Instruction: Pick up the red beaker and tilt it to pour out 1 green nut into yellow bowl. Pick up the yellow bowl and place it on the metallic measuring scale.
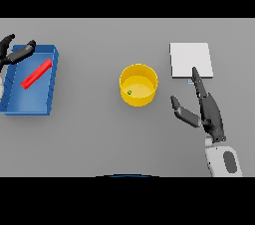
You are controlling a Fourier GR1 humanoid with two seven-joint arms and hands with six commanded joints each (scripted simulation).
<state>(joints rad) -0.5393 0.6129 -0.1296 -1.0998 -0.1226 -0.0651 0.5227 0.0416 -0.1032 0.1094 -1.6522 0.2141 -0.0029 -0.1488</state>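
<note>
yellow bowl point(138, 85): you see it upright on the grey table point(99, 134), near the middle, touched by neither hand.
green nut point(129, 92): one small green speck lies inside the bowl, on its floor toward the left side.
red beaker point(36, 73): it shows to you as a long red bar lying slantwise in the blue tray point(30, 104) at the far left, its upper end pointing up and to the right; you cannot tell whether anything is in it.
blue tray: it sits at the table's left edge, well apart from the bowl.
measuring scale point(191, 60): a pale square plate at the upper right, flat on the table, with nothing on top of it.
right hand point(208, 112): your right hand is spread wide, fingers straight and pointing up toward the scale, the longest fingertip reaching the scale's near edge; the thumb juts out left toward the bowl but stays apart from it. it holds nothing.
left hand point(15, 52): it hangs over the tray's upper left corner, fingers loosely spread, apart from the beaker and holding nothing.
</note>
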